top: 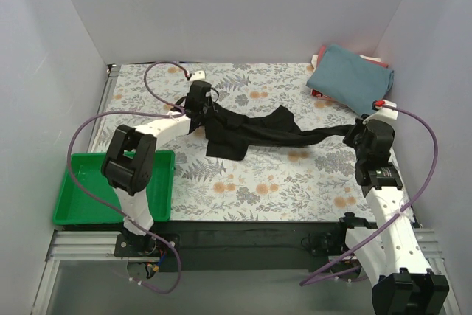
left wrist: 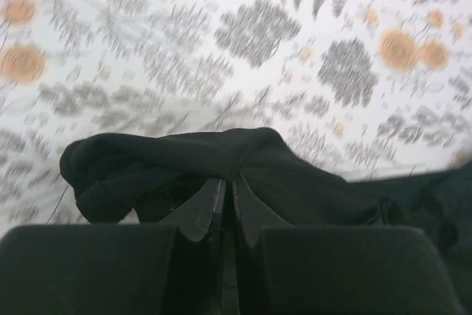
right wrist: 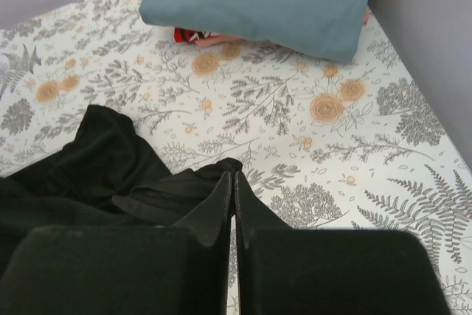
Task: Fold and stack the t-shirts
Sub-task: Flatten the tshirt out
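Black cloth runs between my two grippers: the black t-shirt (top: 251,132) makes a long, twisted band across the middle of the flowered table cover (top: 280,178). My left gripper (left wrist: 228,182) is nearly closed, with a small gap between the fingers, and it pinches a bunched fold at the left end of the shirt. In the left wrist view the cloth sits directly at my fingertips and spreads to both sides of them. My right gripper (right wrist: 233,178) is also closed narrow and holds the right end of the same shirt. From there the cloth goes away to my left in loose folds. Near the left end a wider part of the shirt hangs down toward the near edge. I cannot tell if the thin middle part touches the cover or is a little lifted.

The teal-blue t-shirt (top: 350,77) lies folded in the far right corner, close to the right gripper. It lies on top of the red and pink shirts (right wrist: 195,35), which show only at its edge. The green tray (top: 81,193) stands at the near left, beside my left arm.
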`<move>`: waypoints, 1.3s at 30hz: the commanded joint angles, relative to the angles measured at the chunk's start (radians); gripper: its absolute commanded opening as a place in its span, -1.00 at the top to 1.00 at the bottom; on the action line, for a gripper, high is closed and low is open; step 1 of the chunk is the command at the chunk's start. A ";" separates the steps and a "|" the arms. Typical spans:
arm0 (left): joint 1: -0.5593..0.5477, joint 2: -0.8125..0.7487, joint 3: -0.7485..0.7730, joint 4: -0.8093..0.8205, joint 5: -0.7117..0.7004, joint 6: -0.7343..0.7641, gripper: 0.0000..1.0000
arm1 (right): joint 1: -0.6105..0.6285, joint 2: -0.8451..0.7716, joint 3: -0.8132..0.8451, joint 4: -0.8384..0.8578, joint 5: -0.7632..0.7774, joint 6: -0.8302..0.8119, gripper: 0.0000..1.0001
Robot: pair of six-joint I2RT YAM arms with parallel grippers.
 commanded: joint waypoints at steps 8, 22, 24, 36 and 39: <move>0.002 0.004 0.019 0.091 -0.041 0.014 -0.78 | -0.001 0.032 -0.045 0.059 -0.023 0.010 0.97; -0.122 -0.245 -0.330 -0.129 -0.019 -0.150 -0.29 | -0.002 0.076 -0.068 0.099 -0.096 0.026 0.97; -0.124 -0.256 -0.341 -0.150 -0.012 -0.163 -0.23 | -0.001 0.076 -0.069 0.102 -0.096 0.026 0.97; -0.157 -0.216 -0.350 -0.173 0.060 -0.203 0.13 | -0.002 0.070 -0.078 0.106 -0.096 0.027 0.97; -0.164 -0.216 -0.366 -0.173 0.071 -0.213 0.27 | -0.001 0.072 -0.077 0.106 -0.096 0.027 0.97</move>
